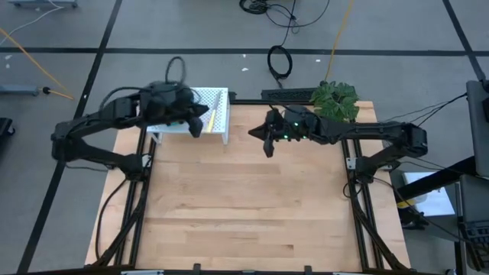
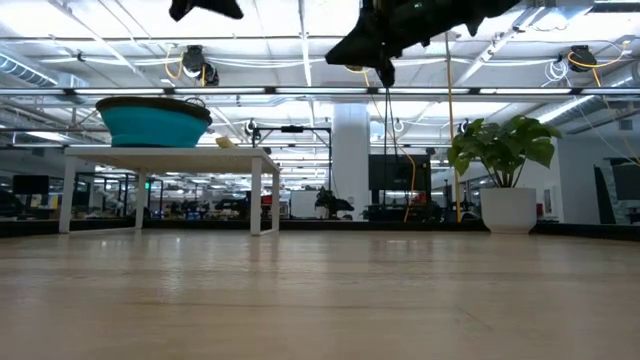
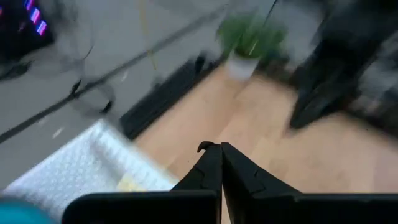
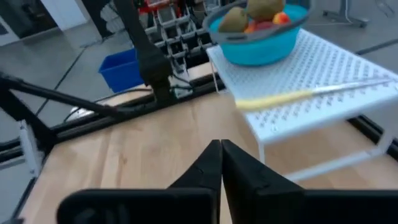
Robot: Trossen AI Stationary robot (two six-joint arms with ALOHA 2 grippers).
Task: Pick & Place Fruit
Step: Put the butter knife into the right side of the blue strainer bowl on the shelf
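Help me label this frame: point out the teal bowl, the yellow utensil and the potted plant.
teal bowl (image 4: 261, 46): right wrist view, front of its outer wall.
yellow utensil (image 4: 273, 99): right wrist view, pale handle, lying on the rack.
potted plant (image 2: 508, 210): low view, its white pot.

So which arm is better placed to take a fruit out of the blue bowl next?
Probably the left. Its gripper hangs over the white rack that carries the blue bowl of fruit. The right gripper hangs above bare table beside the rack. Both fingers are shut, holding nothing.

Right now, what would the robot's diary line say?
fruit: in blue bowl on white rack | left claw: shut, empty | right claw: shut, empty, above table
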